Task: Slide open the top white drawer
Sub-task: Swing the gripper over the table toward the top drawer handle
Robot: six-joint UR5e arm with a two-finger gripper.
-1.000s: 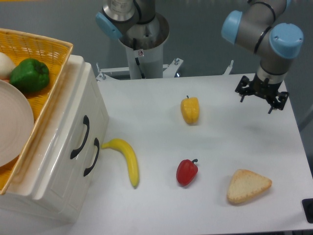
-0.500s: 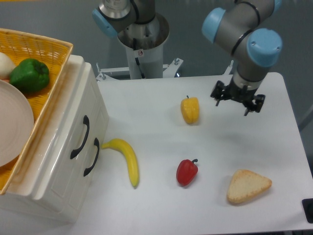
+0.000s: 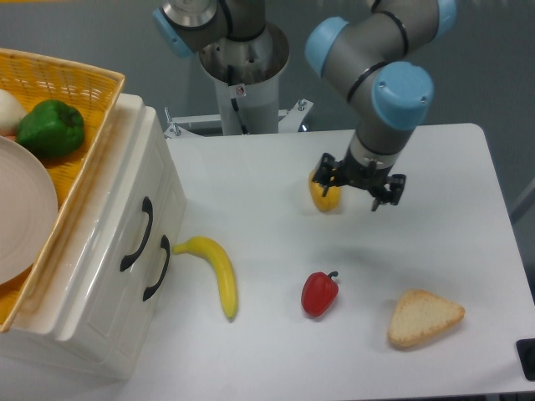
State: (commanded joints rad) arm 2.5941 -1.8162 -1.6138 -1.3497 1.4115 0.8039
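Leftward has swung the spread-fingered tool (image 3: 358, 182), far from the glossy panelled top white drawer (image 3: 125, 219).

The gripper (image 3: 358, 183), jaws apart, hangs over the yellow pepper (image 3: 322, 194), well apart from the shut top white drawer (image 3: 125, 219).

Between the gripper (image 3: 358, 184) and the top drawer (image 3: 125, 219) lies open tabletop (image 3: 242, 175). The yellow pepper (image 3: 323, 191) sits right by the gripper's near side, partly hidden by it. The banana (image 3: 216, 271) lies just beside the lower handle (image 3: 156, 267) (its tip nearly touching), and in front of the top handle (image 3: 137, 234) too. The red pepper (image 3: 319, 292) and bread (image 3: 422, 317) lie nearer the front edge.
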